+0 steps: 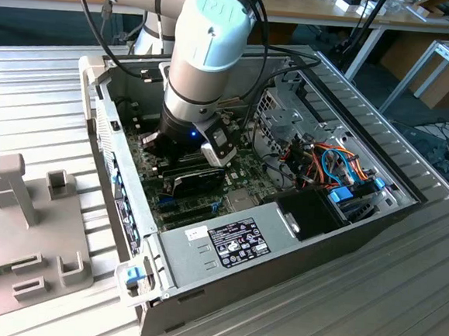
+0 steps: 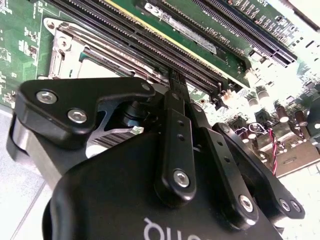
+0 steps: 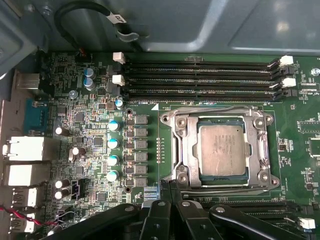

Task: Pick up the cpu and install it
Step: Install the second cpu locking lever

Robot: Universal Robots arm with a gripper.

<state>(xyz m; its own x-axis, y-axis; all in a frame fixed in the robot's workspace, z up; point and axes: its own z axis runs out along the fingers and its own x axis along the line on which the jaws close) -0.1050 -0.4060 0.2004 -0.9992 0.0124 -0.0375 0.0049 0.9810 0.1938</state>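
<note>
In the first wrist view the cpu (image 3: 223,150) lies flat in the metal socket frame (image 3: 186,145) on the green motherboard (image 3: 90,150), its dull silver top facing up, with the long black memory slots (image 3: 200,80) running just beside the frame. The tool (image 3: 170,192) sits near the frame's edge, apart from the chip and holding nothing; its black fingers (image 3: 159,220) stand close together, pressed almost tip to tip. In the second wrist view the same fingers (image 2: 176,135) meet above the board beside the memory slots. In the exterior view the arm (image 1: 206,50) reaches down into the open computer case (image 1: 280,250), which rests on a ribbed metal surface (image 1: 400,306).
</note>
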